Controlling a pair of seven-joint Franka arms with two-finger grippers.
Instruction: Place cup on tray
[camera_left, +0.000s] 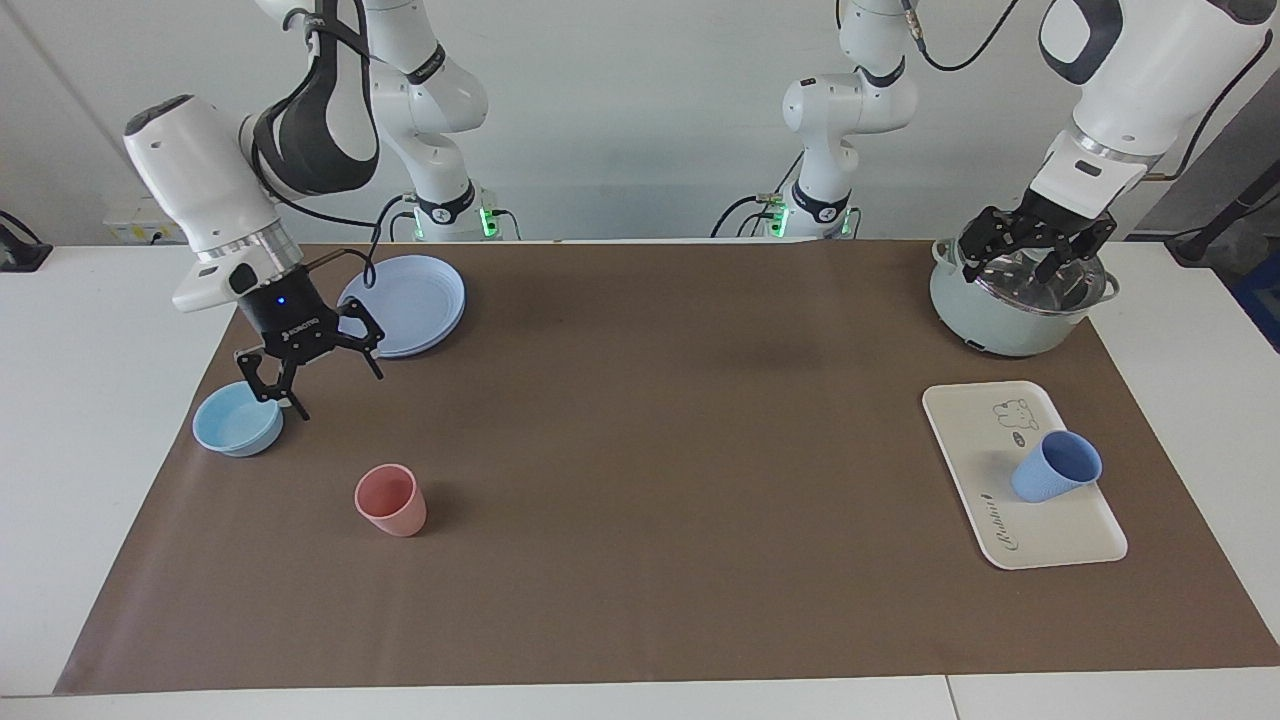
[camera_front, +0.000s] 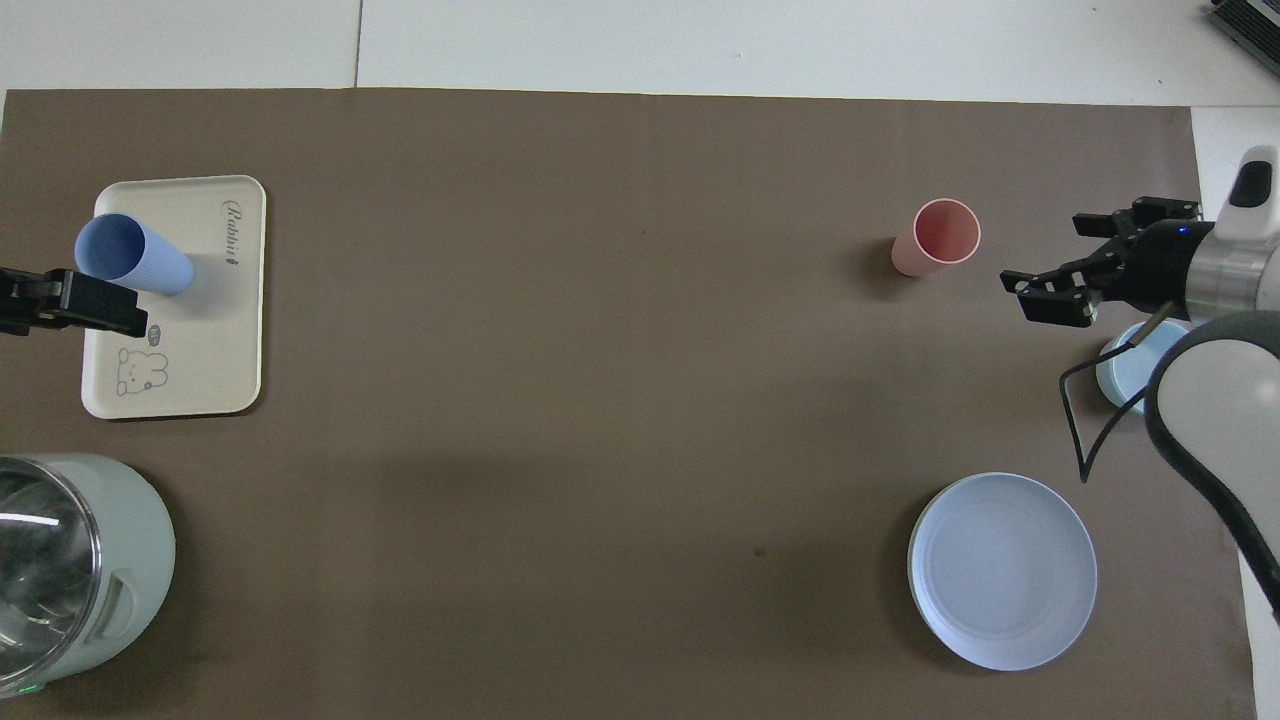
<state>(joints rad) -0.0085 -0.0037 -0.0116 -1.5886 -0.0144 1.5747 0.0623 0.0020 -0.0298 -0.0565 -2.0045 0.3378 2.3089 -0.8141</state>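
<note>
Brown mat (camera_left: 640, 450): cup (camera_left: 1055, 466) upright on tray (camera_left: 975, 440); left gripper (camera_left: 1035, 250) spread near tray; right gripper (camera_left: 310, 368) spread over bowl (camera_left: 232, 425).

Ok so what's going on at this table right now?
Nothing is being held. The blue cup already stands on the cream tray. The left gripper hangs open near the tray, and the right gripper hangs open above the light-blue bowl, clear of the pink cup.
</note>
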